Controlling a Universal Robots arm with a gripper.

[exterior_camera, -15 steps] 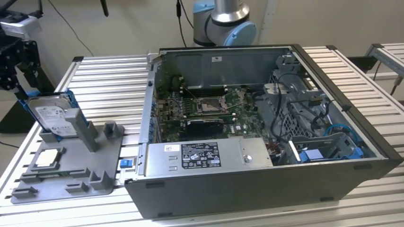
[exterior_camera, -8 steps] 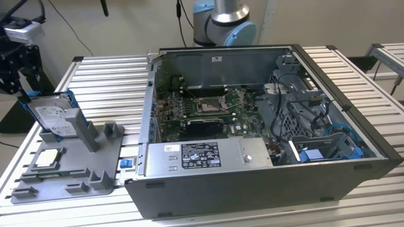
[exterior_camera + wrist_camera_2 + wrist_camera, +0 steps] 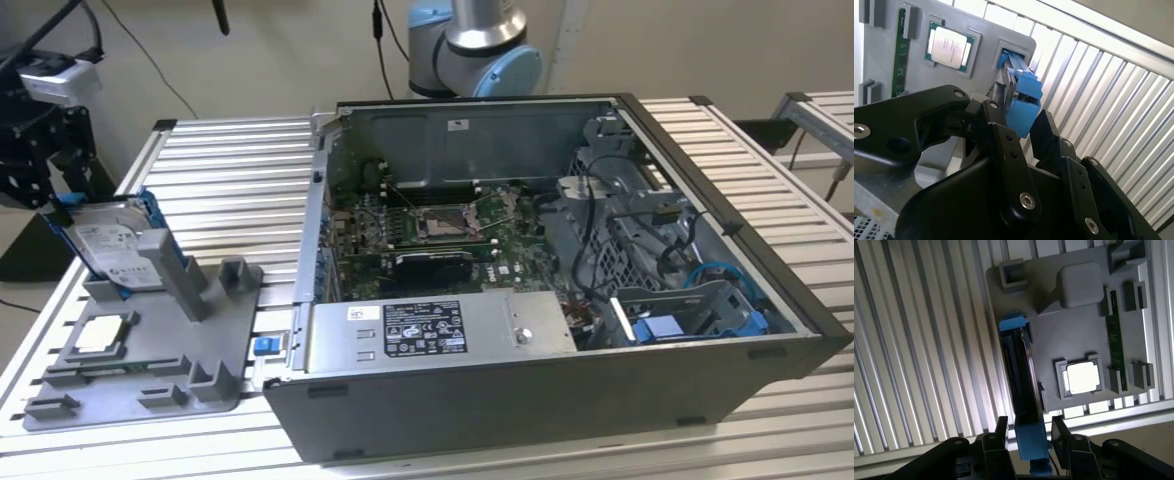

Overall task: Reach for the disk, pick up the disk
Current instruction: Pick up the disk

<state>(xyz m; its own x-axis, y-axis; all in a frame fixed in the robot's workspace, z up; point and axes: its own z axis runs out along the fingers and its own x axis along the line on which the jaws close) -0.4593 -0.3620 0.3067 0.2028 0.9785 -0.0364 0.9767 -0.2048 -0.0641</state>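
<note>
Reach looks done, pick-up not begun: gripper [image 3: 1030, 426] part-open astride the disk [image 3: 1021, 377], gripping nothing. Next calls for even squeeze on its blue bracket [image 3: 1022, 100] flanks

Silver metal disk [image 3: 104, 243], blue plastic bracket [image 3: 1031, 442]; matt grey plastic tray [image 3: 214, 340]; ribbed metal table [image 3: 227, 170].

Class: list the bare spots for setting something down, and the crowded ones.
Free: slatted table beyond the grey holder, beside the computer case; the strip along the case on the exterior view's right. Crowded: the holder, where the gripper straddles the disk, and the case's inside.
</note>
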